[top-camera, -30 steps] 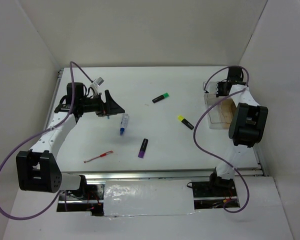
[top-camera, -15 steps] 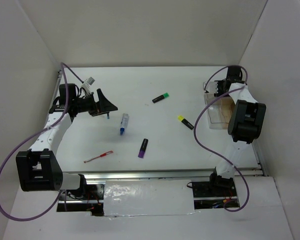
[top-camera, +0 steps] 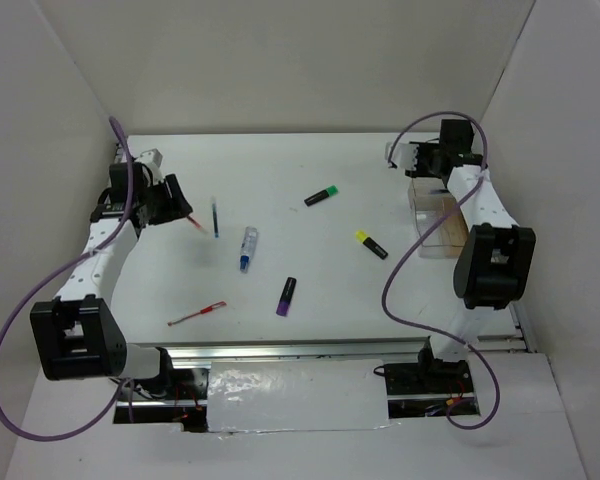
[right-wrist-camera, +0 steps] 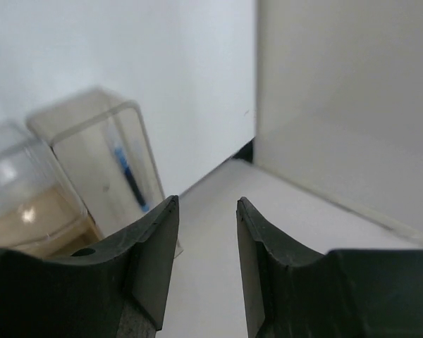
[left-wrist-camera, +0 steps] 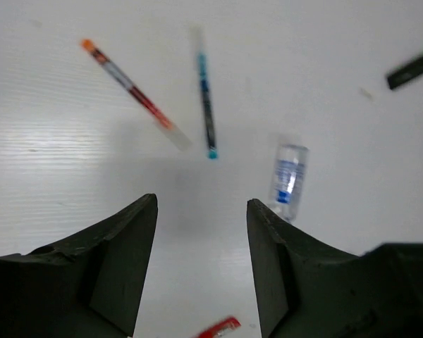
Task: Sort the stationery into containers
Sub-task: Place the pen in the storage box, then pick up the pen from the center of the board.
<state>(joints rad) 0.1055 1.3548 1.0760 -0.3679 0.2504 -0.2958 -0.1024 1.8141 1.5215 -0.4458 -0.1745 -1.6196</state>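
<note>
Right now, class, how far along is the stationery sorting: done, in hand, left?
Done: seemingly one blue pen in the clear box. In hand: nothing; left gripper and right gripper open, empty. Left on the table: orange-tipped red pen, second red pen, loose blue pen, white-blue tube, green highlighter, yellow highlighter, purple highlighter.
</note>
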